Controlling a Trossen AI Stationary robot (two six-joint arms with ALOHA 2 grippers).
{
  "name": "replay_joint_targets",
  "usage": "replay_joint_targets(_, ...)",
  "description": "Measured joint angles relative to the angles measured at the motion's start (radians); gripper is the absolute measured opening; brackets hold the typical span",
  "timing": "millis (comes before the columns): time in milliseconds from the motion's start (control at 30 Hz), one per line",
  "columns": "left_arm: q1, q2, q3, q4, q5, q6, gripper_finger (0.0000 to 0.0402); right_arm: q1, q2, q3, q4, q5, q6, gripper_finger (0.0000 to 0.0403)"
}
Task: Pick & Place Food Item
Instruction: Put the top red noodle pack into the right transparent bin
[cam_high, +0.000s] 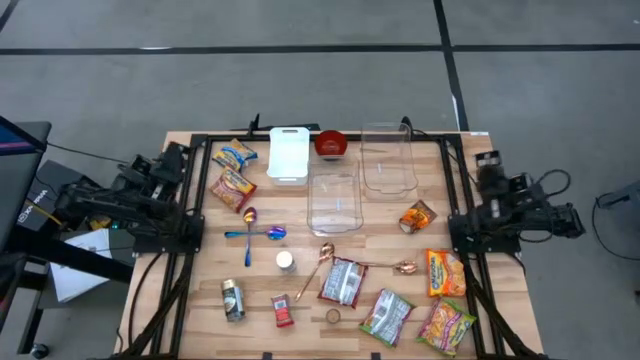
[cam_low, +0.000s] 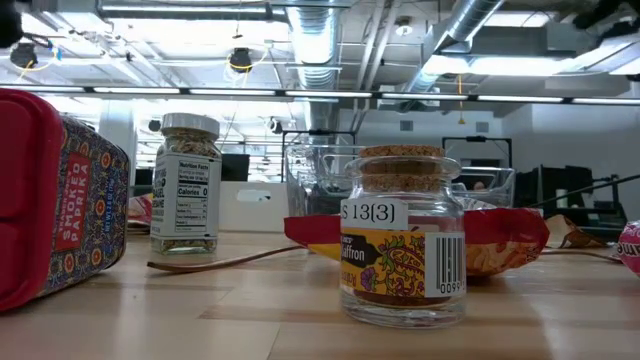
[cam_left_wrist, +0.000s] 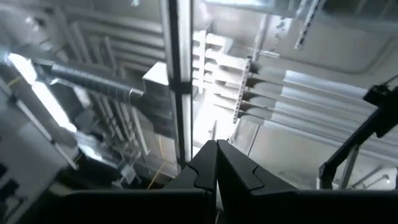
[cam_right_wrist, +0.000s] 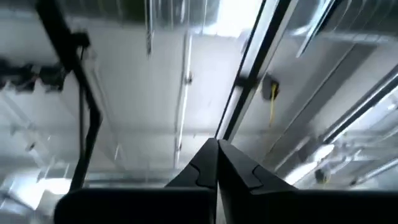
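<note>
Food packets are spread over the counter (cam_high: 190, 300), none chosen yet. We pick the orange snack packet (cam_high: 418, 216): it lies on the right side, just beside the right arm's base, long axis slanting. Right gripper (cam_right_wrist: 217, 163) is pinched shut, empty, folded back off the right edge, pointing upward. Left gripper (cam_left_wrist: 216, 163) likewise shut, parked off the left edge.

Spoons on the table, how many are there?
4. Two shiny blue spoons lie crossed near the table's left side, a copper spoon in the middle, and another copper spoon just right of it. Packets could hide more.
</note>
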Motion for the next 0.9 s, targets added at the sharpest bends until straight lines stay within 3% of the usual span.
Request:
replay_joint_targets(300, 0.0, 0.048, 0.173, -0.018, 0.015, 0.166, 0.0002, -0.001, 0.001, 0.162, 0.03, 0.007, 0.045, 0.0)
replay_joint_targets(500, 0.0, 0.029, 0.266, -0.149, 0.014, 0.255, 0.0011, 0.004, 0.003, 0.323, -0.052, -0.073, 0.058, 0.0)
replay_joint_targets(633, 0.0, 0.051, 0.391, -0.454, -0.009, 0.346, 0.0057, 0.003, 0.024, 0.48, -0.361, 0.003, 0.06, 0.0025)
replay_joint_targets(733, 0.0, 0.115, 0.533, -0.716, -0.199, 0.444, 0.0113, 0.003, 0.089, 0.606, -0.568, 0.081, 0.097, 0.007)
replay_joint_targets(900, 0.0, 0.264, 0.82, -1.319, -0.472, 0.51, 0.0215, 0.003, 0.198, 0.776, -0.78, 0.111, 0.108, 0.0159)
